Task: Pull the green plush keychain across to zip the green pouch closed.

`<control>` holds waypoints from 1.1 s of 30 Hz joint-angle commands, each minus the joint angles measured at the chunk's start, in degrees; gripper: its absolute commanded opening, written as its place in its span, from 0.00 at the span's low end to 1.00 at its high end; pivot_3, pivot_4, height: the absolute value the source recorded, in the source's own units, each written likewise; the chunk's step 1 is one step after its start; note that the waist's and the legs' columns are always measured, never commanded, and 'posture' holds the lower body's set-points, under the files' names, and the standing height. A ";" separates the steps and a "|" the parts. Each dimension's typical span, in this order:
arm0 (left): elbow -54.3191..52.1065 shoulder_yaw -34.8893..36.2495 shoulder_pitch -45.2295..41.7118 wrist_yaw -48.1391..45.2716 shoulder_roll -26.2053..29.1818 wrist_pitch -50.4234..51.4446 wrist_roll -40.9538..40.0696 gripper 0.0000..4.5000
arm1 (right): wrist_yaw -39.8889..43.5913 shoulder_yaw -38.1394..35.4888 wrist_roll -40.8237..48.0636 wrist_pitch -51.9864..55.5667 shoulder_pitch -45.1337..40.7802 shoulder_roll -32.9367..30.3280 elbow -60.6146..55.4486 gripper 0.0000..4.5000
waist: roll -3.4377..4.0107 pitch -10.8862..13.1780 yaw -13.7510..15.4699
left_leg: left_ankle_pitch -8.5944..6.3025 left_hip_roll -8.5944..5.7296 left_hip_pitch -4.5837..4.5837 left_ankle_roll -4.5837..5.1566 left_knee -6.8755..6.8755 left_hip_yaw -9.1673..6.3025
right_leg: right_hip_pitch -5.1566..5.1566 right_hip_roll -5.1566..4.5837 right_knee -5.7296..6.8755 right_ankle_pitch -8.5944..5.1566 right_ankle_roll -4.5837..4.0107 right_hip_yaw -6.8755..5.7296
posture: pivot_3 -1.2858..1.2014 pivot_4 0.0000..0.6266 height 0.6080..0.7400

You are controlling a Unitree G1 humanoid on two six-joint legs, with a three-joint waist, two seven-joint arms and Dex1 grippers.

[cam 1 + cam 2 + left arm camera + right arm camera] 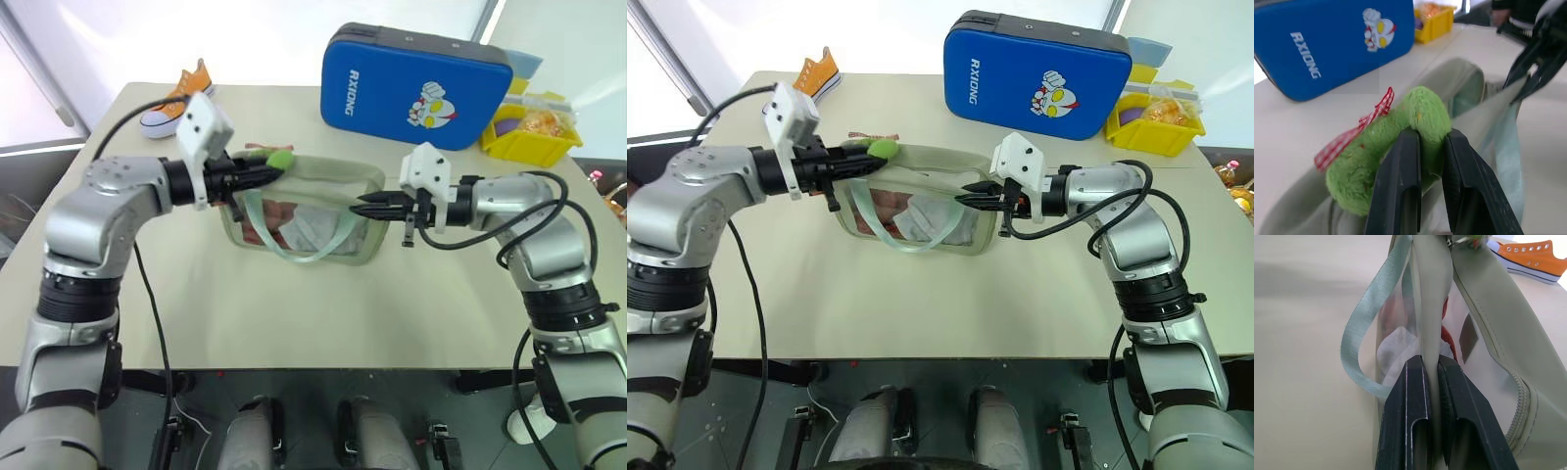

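I see my left gripper (854,161) pinching the green plush keychain (884,149) at the green pouch's (921,201) left end while my right gripper (963,198) clamps its right edge.

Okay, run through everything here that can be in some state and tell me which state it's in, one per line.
green pouch: zipper open, mouth gaping, standing on the table.
green plush keychain: pinched at the pouch's left end.
left gripper: shut on the green plush keychain.
right gripper: shut on the pouch's right end.
blue case: closed, propped on its edge.

surface: beige table (294,313) | floor: dark | light: bright windows (245,29) behind
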 commanded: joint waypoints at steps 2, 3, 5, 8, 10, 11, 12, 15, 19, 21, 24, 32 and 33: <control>1.14 0.37 -1.44 -0.92 0.23 -2.94 1.64 0.20 | -0.68 -0.43 0.12 -0.33 -0.65 0.00 -1.62 0.00 | 0.00 0.00 0.04 | 0.00 0.00 0.00 0.00 0.01 0.00 | 0.00 -0.03 0.00 0.00 0.00 0.00 | 0.52 0.24 1.00; 1.30 0.64 -1.64 -1.26 0.24 -3.02 1.47 0.26 | -0.75 -0.47 0.14 -0.30 -0.52 -0.08 -1.74 0.00 | 0.00 0.00 0.05 | 0.00 0.00 0.00 0.01 0.01 0.00 | 0.00 -0.03 0.00 0.00 0.00 0.00 | 0.52 0.24 1.00; 1.57 0.62 -1.95 -1.73 0.76 -3.19 1.98 0.44 | -0.86 -0.50 0.17 -0.26 -0.41 -0.15 -1.85 0.00 | 0.00 0.00 0.04 | 0.00 0.00 0.00 0.01 0.01 -0.01 | 0.00 -0.02 0.00 0.00 0.00 0.00 | 0.52 0.24 1.00; 1.31 2.55 -3.32 -3.46 3.88 -0.87 0.94 0.65 | -0.99 -0.44 0.05 -0.43 -0.38 -0.18 -1.68 0.00 | -0.01 0.00 -0.03 | 0.00 0.00 -0.01 0.00 0.01 -0.01 | 0.00 -0.02 0.00 0.00 0.00 0.00 | 0.52 0.24 1.00; 0.57 4.22 -3.57 -5.15 6.99 1.27 -0.47 0.65 | -0.96 -0.50 0.06 -0.48 -0.35 -0.30 -1.59 0.00 | 0.00 0.00 -0.19 | 0.00 0.00 -0.01 0.01 0.00 0.00 | -0.01 -0.02 -0.01 0.00 0.00 0.00 | 0.52 0.24 1.00; 0.31 5.08 -3.35 -6.08 8.70 2.21 -1.16 0.65 | -0.92 -0.53 0.04 -0.56 -0.34 -0.39 -1.51 0.00 | 0.00 0.00 -0.23 | 0.00 0.01 -0.01 0.00 -0.01 0.00 | -0.02 -0.01 -0.01 0.00 0.00 0.00 | 0.52 0.24 1.00; 0.12 5.71 -2.95 -7.01 10.36 2.91 -1.71 0.65 | -0.89 -0.55 0.03 -0.61 -0.38 -0.44 -1.42 0.00 | 0.00 0.00 -0.23 | 0.00 0.02 -0.01 0.00 -0.01 0.00 | -0.02 -0.01 -0.01 0.00 0.00 0.00 | 0.52 0.24 1.00; -0.40 6.80 0.51 -9.49 14.64 3.27 -2.03 0.65 | -0.71 -0.65 0.00 -0.77 -0.60 -0.64 -1.02 0.00 | 0.00 0.00 -0.13 | 0.00 0.03 -0.01 0.01 -0.02 0.00 | -0.03 -0.02 -0.01 0.00 0.00 0.00 | 0.52 0.24 1.00; -1.36 7.41 6.07 -9.35 15.36 2.46 -1.59 0.65 | -0.54 -0.57 -0.09 -0.93 -0.93 -0.75 -0.63 0.00 | 0.01 0.00 0.01 | 0.00 0.03 0.01 0.01 -0.01 -0.01 | 0.00 -0.04 0.01 0.00 0.00 0.01 | 0.52 0.24 1.00; -1.09 6.98 8.38 -7.59 13.32 0.78 -0.59 0.65 | -0.42 -0.43 -0.08 -0.88 -1.09 -0.77 -0.55 0.00 | 0.00 -0.01 0.05 | 0.00 0.04 0.00 0.01 0.00 -0.03 | 0.00 -0.03 0.01 0.00 0.00 0.00 | 0.52 0.24 1.00; 1.09 6.19 9.02 -4.56 9.74 -2.12 1.47 0.65 | -0.25 -0.26 -0.05 -0.83 -1.28 -0.71 -0.44 0.00 | -0.01 -0.01 0.08 | -0.01 0.03 -0.01 0.01 0.01 -0.03 | 0.01 -0.04 0.01 0.00 0.00 0.01 | 0.52 0.24 1.00; 3.04 5.87 8.58 -4.26 6.43 -4.69 2.20 0.12 | -0.13 -0.11 -0.15 -0.82 -1.40 -0.55 -0.50 0.00 | -0.01 -0.01 0.01 | -0.01 0.03 -0.01 0.01 0.01 0.00 | 0.00 -0.03 0.01 0.00 0.00 0.01 | 0.52 0.24 1.00; 2.91 6.10 8.59 -4.40 6.56 -4.52 2.09 0.01 | -0.22 -0.13 -0.19 -0.84 -1.41 -0.53 -0.51 0.00 | -0.01 -0.01 0.01 | -0.01 0.02 -0.01 0.01 0.01 0.00 | 0.00 -0.03 0.01 0.00 0.00 0.01 | 0.52 0.24 1.00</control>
